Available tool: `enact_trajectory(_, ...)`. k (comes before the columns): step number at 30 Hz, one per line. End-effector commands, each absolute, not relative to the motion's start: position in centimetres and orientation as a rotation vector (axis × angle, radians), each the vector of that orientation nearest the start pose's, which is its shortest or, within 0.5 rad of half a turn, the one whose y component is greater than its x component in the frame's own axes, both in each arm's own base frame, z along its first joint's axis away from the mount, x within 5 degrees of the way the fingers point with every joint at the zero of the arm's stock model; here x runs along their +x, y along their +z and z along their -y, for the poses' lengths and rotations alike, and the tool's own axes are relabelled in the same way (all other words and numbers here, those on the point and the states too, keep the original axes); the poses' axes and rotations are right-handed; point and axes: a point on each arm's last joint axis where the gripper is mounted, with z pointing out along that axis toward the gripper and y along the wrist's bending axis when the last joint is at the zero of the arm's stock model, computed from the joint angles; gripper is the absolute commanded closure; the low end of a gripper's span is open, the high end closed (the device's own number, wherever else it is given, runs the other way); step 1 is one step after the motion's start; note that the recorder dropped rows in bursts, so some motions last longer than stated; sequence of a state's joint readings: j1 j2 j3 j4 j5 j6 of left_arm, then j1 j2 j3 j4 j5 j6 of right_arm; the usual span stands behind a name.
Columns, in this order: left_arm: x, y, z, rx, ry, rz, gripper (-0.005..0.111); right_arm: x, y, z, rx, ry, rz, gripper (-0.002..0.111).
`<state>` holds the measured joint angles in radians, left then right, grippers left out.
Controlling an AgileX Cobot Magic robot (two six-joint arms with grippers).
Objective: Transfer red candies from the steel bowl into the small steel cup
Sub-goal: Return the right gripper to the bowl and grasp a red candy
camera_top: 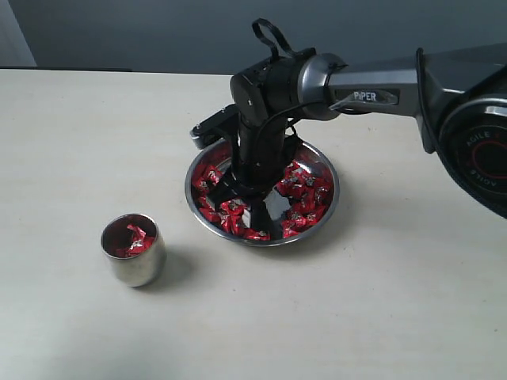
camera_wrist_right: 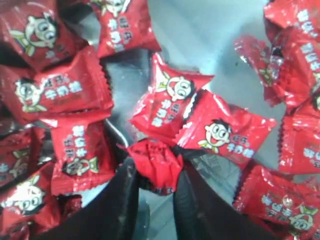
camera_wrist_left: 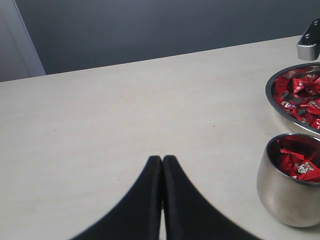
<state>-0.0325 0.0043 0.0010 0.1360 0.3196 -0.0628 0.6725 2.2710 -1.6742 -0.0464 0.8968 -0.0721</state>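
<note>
The steel bowl (camera_top: pixel 333 169) sits mid-table with many red candies (camera_top: pixel 299 188) in it. My right gripper (camera_top: pixel 242 198) reaches down into the bowl. In the right wrist view its black fingers (camera_wrist_right: pixel 197 205) are shut on one crumpled red candy (camera_wrist_right: pixel 154 162), with more candies (camera_wrist_right: pixel 167 102) lying on the bowl floor (camera_wrist_right: pixel 210 35) around it. The small steel cup (camera_top: pixel 135 265) stands upright to the bowl's front left and holds a few red candies (camera_top: pixel 135 236). My left gripper (camera_wrist_left: pixel 162 159) is shut and empty over bare table, with the cup (camera_wrist_left: pixel 287 200) and bowl (camera_wrist_left: pixel 272 100) off to its side.
The right arm (camera_top: pixel 372 87) stretches in from the right over the back of the bowl. The pale table (camera_top: pixel 356 317) ends at a dark wall (camera_top: pixel 158 32) behind. A grey part of the right arm (camera_wrist_left: pixel 310 42) shows past the bowl in the left wrist view.
</note>
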Motion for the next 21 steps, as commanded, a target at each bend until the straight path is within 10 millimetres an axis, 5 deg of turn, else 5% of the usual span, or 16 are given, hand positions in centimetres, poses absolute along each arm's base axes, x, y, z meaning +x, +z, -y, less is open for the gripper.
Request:
enact_trajectory(1, 5.4, 18.5, -0.2, 0.052, 0.059, -1.791, 0.106, 35.9, 12.3, -27.9, -1.114, 0.008, -2.764, 0.106)
enact_trajectory(5, 5.4, 18.5, -0.2, 0.052, 0.059, -1.791, 0.106, 35.8, 12.6, -27.8, -1.114, -0.001, -2.779, 0.109)
enact_trajectory(12, 5.4, 18.5, -0.2, 0.052, 0.059, -1.791, 0.106, 35.6, 16.2, -27.8, -1.081, 0.042, -2.704, 0.109)
enact_trajectory(21, 5.4, 18.5, -0.2, 0.052, 0.059, -1.791, 0.106, 32.6, 21.4, -31.0, -1.085, 0.328, -2.565, 0.109)
